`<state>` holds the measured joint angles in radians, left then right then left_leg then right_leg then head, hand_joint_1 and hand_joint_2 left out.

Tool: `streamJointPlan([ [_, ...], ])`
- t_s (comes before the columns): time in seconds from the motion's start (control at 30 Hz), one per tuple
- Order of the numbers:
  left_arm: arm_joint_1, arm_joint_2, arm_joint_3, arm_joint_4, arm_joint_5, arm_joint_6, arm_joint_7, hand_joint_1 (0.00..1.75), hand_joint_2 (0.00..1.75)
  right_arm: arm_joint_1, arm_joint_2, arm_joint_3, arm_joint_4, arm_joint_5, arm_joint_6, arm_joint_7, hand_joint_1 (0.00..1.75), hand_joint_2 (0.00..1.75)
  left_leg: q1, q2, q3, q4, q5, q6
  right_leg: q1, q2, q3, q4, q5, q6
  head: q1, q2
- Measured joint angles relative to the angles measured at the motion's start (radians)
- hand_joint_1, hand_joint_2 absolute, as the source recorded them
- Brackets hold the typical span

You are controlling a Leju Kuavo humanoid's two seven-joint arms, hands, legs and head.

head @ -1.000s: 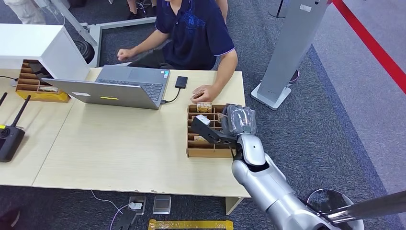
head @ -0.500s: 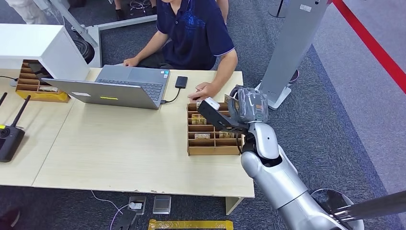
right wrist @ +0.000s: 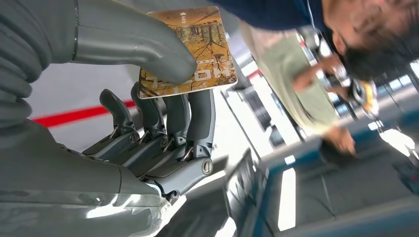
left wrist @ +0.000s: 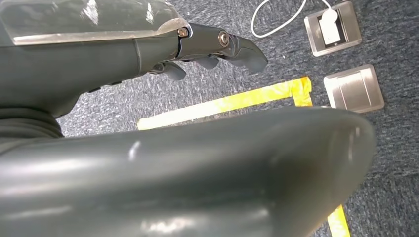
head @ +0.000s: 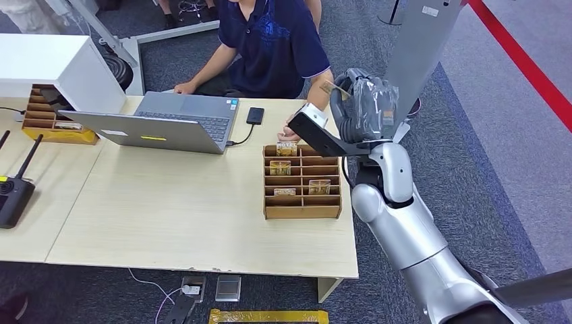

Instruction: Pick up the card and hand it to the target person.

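One thin rectangular card [right wrist: 185,52], printed with an autumn scene of brown trees on an orange-gold ground, sits pinched in my right hand [head: 364,108]: my thick grey thumb [right wrist: 143,52] presses on its printed face and my darker fingers [right wrist: 200,118] back it from behind. White lettering runs along one edge of the card, shown turned over in my right wrist view, and I cannot read it with certainty. In my head view the card [head: 328,88] shows as a small tan corner sticking out of my raised hand, above the far right corner of the pale wooden worktop [head: 168,216] and just beside the person in a dark navy polo shirt [head: 273,44] seated on the far side.

On the worktop below my hand stands a brown cardboard organiser with rows of compartments [head: 301,182], and several of its slots hold similar tan cards. The person's hand [head: 291,129] rests at the organiser's far edge. A grey open laptop [head: 165,121] lies to its left, with a small black device [head: 255,115] beside it.

My left hand [left wrist: 197,49] hangs over grey carpet marked with yellow tape [left wrist: 222,103]; its fingers are stretched open and hold nothing.
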<state>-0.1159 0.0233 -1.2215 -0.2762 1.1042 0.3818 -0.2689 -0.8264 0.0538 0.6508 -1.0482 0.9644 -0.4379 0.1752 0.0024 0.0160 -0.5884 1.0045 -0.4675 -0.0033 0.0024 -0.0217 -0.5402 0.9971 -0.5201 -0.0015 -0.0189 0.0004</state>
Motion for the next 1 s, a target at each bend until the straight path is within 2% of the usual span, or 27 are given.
streamJointPlan([
  [0.13, 0.000, -0.003, 0.000, 0.000, -0.008, 0.005, 0.002, 0.00, 0.00, -0.049, 0.028, -0.001, 0.112, 0.029, -0.097, -0.043, 1.40, 1.75, 0.000, 0.000, 0.000, 0.000, 0.000, 0.000, 0.000, 0.000, 0.000, 0.000, 0.000, 0.000, 0.000, 0.000],
  [0.23, 0.000, -0.003, 0.000, 0.000, -0.011, 0.008, 0.005, 0.00, 0.00, -0.070, 0.047, 0.000, 0.190, 0.051, -0.134, -0.050, 1.37, 1.75, 0.000, 0.000, 0.000, 0.000, 0.000, 0.000, 0.000, 0.000, 0.000, 0.000, 0.000, 0.000, 0.000, 0.000],
  [0.47, -0.001, 0.002, 0.000, 0.001, -0.019, 0.016, 0.007, 0.00, 0.00, -0.100, 0.098, 0.002, 0.386, 0.094, -0.162, -0.031, 1.35, 1.75, 0.000, 0.000, 0.000, 0.000, 0.000, 0.000, 0.000, 0.000, 0.000, 0.000, 0.000, 0.000, 0.000, 0.000],
  [0.7, -0.001, 0.009, 0.000, 0.001, -0.019, 0.028, 0.015, 0.00, 0.00, -0.102, 0.140, 0.006, 0.486, 0.102, -0.190, -0.033, 1.36, 1.75, 0.000, 0.000, 0.000, 0.000, 0.000, 0.000, 0.000, 0.000, -0.001, 0.000, 0.000, 0.000, 0.000, 0.000],
  [0.87, -0.001, 0.014, 0.000, 0.001, -0.019, 0.031, 0.018, 0.00, 0.00, -0.105, 0.162, 0.007, 0.532, 0.115, -0.205, -0.032, 1.29, 1.75, 0.000, 0.000, 0.000, 0.000, 0.000, 0.000, 0.000, 0.000, 0.000, 0.000, 0.000, 0.000, 0.000, 0.000],
  [0.9, -0.001, 0.015, 0.000, 0.001, -0.019, 0.031, 0.019, 0.00, 0.00, -0.105, 0.165, 0.007, 0.539, 0.117, -0.206, -0.032, 1.18, 1.75, 0.000, 0.000, 0.000, 0.000, 0.000, 0.000, 0.000, 0.000, 0.000, 0.000, 0.000, 0.000, 0.000, 0.000],
  [1.0, -0.001, 0.017, 0.000, 0.001, -0.019, 0.032, 0.020, 0.00, 0.00, -0.105, 0.176, 0.007, 0.557, 0.125, -0.205, -0.034, 0.32, 1.75, 0.000, 0.000, 0.000, 0.000, 0.000, 0.000, 0.000, 0.000, 0.000, 0.000, 0.000, 0.000, 0.000, 0.000],
])
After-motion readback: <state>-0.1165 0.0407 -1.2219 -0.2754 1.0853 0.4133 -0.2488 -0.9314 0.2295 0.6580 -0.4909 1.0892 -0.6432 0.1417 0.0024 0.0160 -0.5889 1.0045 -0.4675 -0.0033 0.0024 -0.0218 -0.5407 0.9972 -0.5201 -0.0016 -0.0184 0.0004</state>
